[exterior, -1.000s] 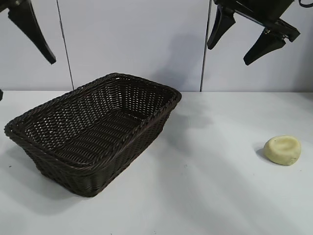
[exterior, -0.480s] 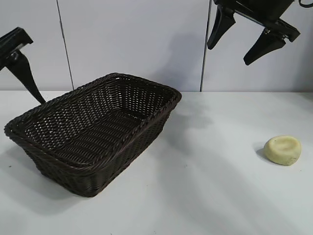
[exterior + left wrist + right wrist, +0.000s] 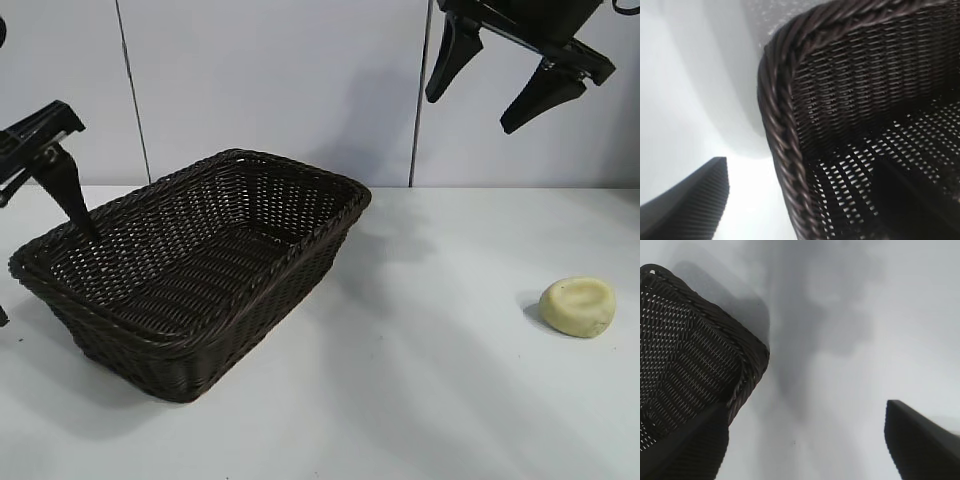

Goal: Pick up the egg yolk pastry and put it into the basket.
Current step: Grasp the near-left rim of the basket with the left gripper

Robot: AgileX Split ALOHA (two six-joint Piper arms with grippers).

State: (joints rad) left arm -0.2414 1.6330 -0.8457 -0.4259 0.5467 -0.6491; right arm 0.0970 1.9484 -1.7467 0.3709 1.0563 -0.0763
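We see left gripper (image 3: 40, 215) low at basket (image 3: 200, 265) far-left corner, fingers spread, nothing held. Right gripper (image 3: 505, 90) hangs high, fingers apart, empty. Egg yolk pastry (image 3: 578, 306) on table (image 3: 430, 400), well right of basket.

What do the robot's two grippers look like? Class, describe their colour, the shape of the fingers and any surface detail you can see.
Both are matte black. The right gripper has two long fingers that taper to blunt tips, set on a blocky black bar. The left gripper shows one similar tapering finger below an angular black bracket. In the left wrist view a finger's face is finely ribbed. A bit of black cable shows by the right gripper; no markings are visible.
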